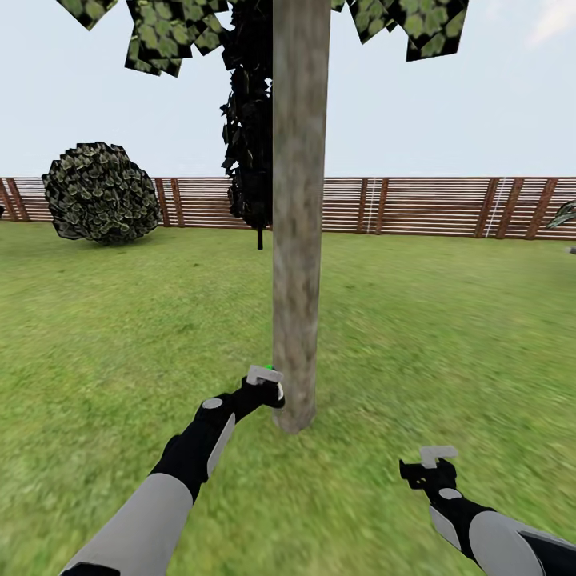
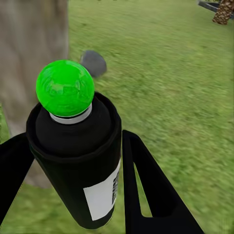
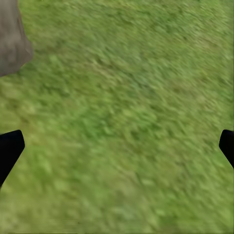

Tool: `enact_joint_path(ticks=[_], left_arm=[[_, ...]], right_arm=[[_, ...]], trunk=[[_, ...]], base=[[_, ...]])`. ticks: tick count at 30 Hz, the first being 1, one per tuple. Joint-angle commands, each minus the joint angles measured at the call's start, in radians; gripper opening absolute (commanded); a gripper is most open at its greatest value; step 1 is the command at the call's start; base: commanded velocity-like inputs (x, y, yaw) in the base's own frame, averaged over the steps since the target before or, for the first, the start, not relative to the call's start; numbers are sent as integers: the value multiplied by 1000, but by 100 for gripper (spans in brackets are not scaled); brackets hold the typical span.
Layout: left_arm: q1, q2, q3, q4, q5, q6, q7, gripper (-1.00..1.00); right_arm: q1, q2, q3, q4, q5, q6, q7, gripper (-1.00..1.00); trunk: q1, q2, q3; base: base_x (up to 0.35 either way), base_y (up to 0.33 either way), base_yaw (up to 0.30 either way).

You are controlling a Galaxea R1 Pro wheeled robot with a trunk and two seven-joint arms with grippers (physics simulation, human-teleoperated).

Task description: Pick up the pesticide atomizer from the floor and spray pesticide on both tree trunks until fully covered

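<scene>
The pesticide atomizer (image 2: 73, 146) is a dark bottle with a white label and a bright green ball on top, and my left gripper (image 1: 269, 390) is shut on it. Its black fingers (image 2: 146, 185) press the bottle's sides. In the head view the atomizer (image 1: 265, 373) sits right beside the base of the tree trunk (image 1: 300, 240), a straight mottled grey-brown column rising to leafy canopy. The same trunk (image 2: 29, 48) stands close behind the bottle. My right gripper (image 1: 429, 467) hangs open and empty over the lawn, to the right of the trunk (image 3: 12, 44).
A round dark shrub (image 1: 100, 192) stands at the back left and a narrow dark conifer (image 1: 250, 144) behind the trunk. A brown slat fence (image 1: 432, 206) closes the lawn. The atomizer's grey nozzle shows beside the green ball, and a scaly palm stump (image 2: 224, 10) stands farther off.
</scene>
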Motion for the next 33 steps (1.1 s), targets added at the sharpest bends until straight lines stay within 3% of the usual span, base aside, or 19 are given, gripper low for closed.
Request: enact_joint_path(ticks=[1,33], left_arm=[[0,0,0,-1,0,-1,1,-100],[0,0,-1,-26,0,-17,2,-100]], right_arm=[[0,0,0,0,0,0,0,100],[0,-1,0,0,0,1,0,100]], trunk=[[0,0,0],[0,0,0]], base=[[263,2,0],[103,-15,0]])
